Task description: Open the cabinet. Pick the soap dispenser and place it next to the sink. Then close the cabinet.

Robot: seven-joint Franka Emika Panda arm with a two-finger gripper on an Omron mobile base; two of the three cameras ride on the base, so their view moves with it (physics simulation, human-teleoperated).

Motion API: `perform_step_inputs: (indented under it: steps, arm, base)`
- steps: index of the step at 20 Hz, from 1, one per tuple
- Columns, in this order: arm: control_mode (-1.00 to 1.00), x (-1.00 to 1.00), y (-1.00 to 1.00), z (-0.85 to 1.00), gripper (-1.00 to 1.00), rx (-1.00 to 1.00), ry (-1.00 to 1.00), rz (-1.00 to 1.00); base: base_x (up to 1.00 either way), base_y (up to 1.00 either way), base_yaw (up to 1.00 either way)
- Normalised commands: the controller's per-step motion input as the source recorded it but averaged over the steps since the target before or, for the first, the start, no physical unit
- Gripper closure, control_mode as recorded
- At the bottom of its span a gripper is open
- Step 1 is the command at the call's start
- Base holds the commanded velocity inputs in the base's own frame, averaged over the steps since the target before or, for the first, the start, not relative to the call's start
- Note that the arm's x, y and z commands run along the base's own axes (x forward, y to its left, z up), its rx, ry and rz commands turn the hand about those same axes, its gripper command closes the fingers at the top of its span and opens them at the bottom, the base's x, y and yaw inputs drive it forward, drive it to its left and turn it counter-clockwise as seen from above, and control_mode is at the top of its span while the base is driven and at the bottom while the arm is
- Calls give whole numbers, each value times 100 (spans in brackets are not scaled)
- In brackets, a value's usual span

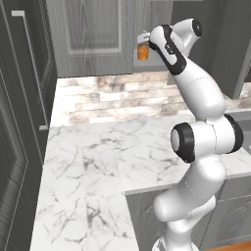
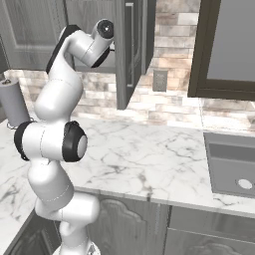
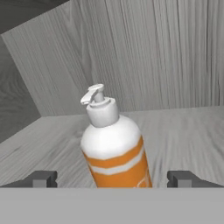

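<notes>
White marble-veined countertop [image 1: 88, 166] runs below the cabinet [image 1: 93, 34] in the left base view, with a brick backsplash [image 1: 112, 100] between the two. Up at the cabinet's shelf level, the orange soap dispenser [image 1: 142, 51] peeks out just beside the arm's wrist, which reaches into the opening toward it; the bottle stands upright on the shelf, not yet lifted, so the pick looks like the step in hand. From the right base view, the cabinet's door [image 2: 127, 50] stands swung out edge-on above the countertop [image 2: 149, 159], which is why the arm can reach inside at all, and the sink [image 2: 231, 164] lies well apart from the cabinet, off to the right, its flat rim set into the marble; a grey cylinder [image 2: 13, 103] stands on the counter below the cabinet's left side. In the hand view, the soap dispenser [image 3: 114, 144] stands on the plain grey shelf [image 3: 183, 135] of the cabinet, pump top up, close in front of the camera and between the two dark fingertips [image 3: 41, 179] of the gripper [image 3: 114, 180]. Both tips stand spread wide, clear of the bottle's sides, gripping nothing; they straddle it so that closing would likely catch its body.
</notes>
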Motion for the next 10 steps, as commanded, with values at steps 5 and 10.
perform_step_inputs:
  steps: [5,10]
  arm:
    - [-100,0,0,0,-100,0,0,0]
    - [-100,0,0,-1,-100,0,0,0]
  base:
    - [0,0,0]
    - [0,0,0]
